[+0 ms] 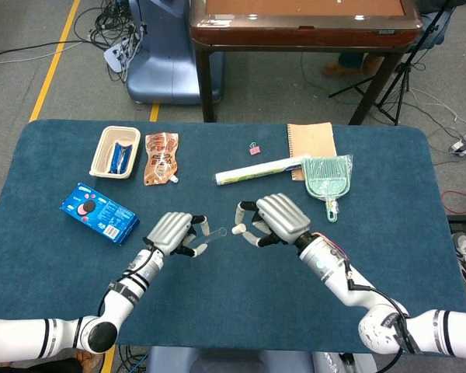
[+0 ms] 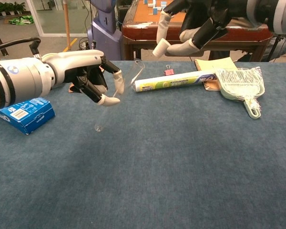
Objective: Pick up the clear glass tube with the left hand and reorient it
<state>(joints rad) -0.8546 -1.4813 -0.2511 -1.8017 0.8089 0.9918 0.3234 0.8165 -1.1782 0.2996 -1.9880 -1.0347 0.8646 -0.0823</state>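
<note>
From where I stood, the left hand [image 2: 93, 78] was nearest, at the left of the chest view, lifted off the blue table [image 2: 181, 157]. It pinched the tube [image 2: 118, 95] between its fingertips [image 2: 109, 100], gripping near the middle of the glass. The tube hung clear of the cloth and tilted: its closed end pointed down toward the lower left, its open mouth up toward the upper right, so the long axis ran on a slant rather than flat or upright.

That slant mattered most. The open end leaned toward the right hand [image 2: 181, 36], which hovered higher in the upper middle of the frame with its fingers spread and nothing in them. From the head view the two hands sat close together at mid-table, left hand [image 1: 173, 231] and right hand [image 1: 268, 219], with the tube [image 1: 210, 231] reaching across the gap between them, not touching the right one as far as I could tell. I judged the pick-up done and the turning under way; the left hand alone carried the glass.

Farther back lay a blue box [image 2: 21, 113] at the left, then a roll [image 2: 174, 81] and a green dustpan [image 2: 240, 86] toward the right.
</note>
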